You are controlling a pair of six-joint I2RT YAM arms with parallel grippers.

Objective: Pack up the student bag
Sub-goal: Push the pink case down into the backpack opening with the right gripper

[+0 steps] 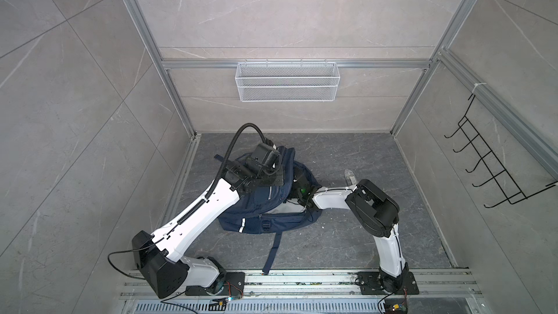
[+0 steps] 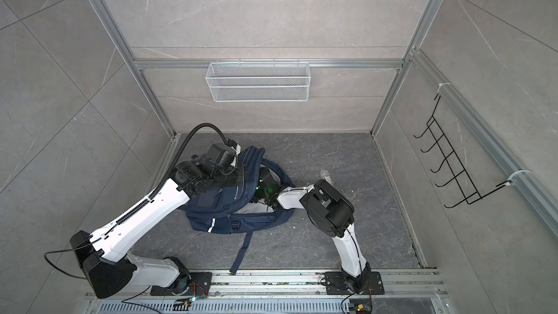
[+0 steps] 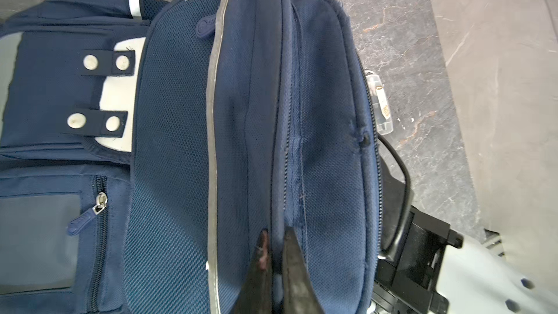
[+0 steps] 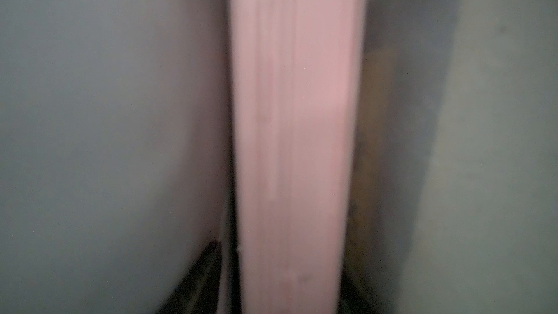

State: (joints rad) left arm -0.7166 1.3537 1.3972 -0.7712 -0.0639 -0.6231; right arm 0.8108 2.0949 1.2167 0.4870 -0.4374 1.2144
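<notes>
While the student bag (image 1: 259,209) lies slumped on the dark stone floor (image 1: 377,161) in both top views, the left arm (image 1: 205,206) reaches over its upper part. The right arm (image 1: 332,197) disappears into its folds, and a clear plastic case (image 1: 350,176) rests just beside.

Left wrist view: the left gripper (image 3: 275,234) is pinched closed on the bag's zip rim.

Right wrist view: a blurred pink slab (image 4: 296,116) stands between the fingers of the right gripper (image 4: 283,255). Whether they clamp it cannot be told.
</notes>
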